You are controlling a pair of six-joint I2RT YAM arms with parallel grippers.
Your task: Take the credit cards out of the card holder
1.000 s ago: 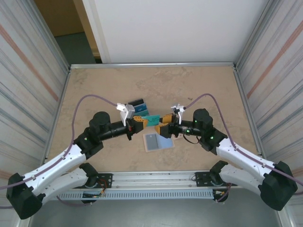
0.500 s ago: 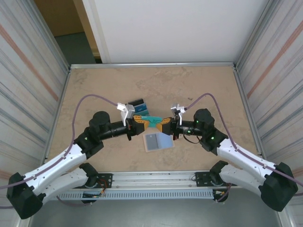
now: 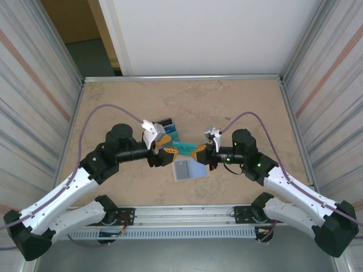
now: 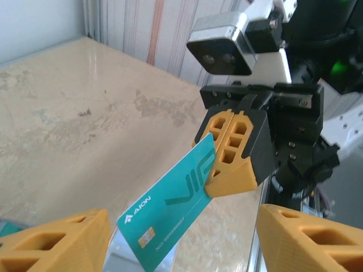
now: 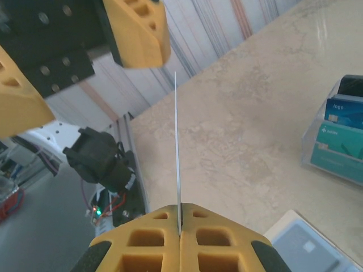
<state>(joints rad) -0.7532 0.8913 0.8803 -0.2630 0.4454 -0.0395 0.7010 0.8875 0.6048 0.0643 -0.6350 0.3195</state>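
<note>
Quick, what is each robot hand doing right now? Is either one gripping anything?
The left gripper: fingers open, holding nothing.
The right gripper: fingers shut on the teal card.

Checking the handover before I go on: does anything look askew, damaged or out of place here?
Nothing spilled or damaged. One oddity: the teal card hangs tilted above the table, pinched at one end by the shut right hand, while the left hand stands open around its free end.

Beige tbl (image 3: 238, 102), 2 ribbed walls (image 3: 34, 85), poss. doorway (image 3: 79, 34).
</note>
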